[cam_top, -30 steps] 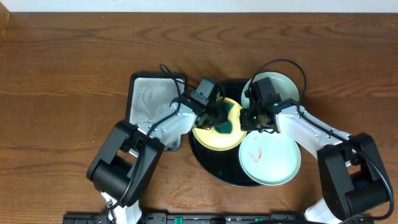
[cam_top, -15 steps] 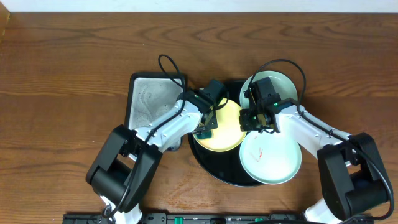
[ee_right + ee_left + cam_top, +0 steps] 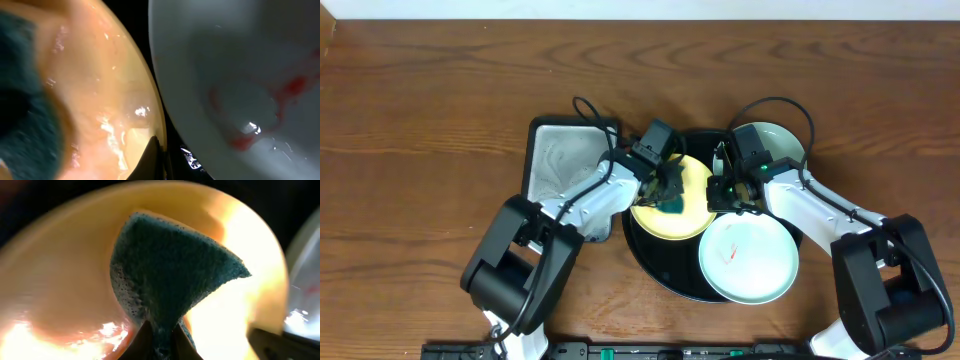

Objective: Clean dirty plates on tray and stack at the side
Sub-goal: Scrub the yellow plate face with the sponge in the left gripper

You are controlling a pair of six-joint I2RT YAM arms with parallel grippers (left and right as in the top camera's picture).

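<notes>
The left pincer [image 3: 667, 190], pinching the teal sponge [image 3: 673, 204], is swinging back to the middle of the yellow plate [image 3: 655, 226] from its left edge, so the scrubbing is carrying on. The right pincer [image 3: 721, 191], pressed together, is sitting at that plate's right rim, seemingly steadying it. Both are working over the black tray [image 3: 660, 264]. The smeared mint plate [image 3: 748, 256], nudged slightly, is waiting beside them; stacking is not yet starting.

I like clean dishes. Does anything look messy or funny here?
Yes. The mint plate at the front of the black tray has a red smear in its middle, and it hangs over the tray's rim.
</notes>
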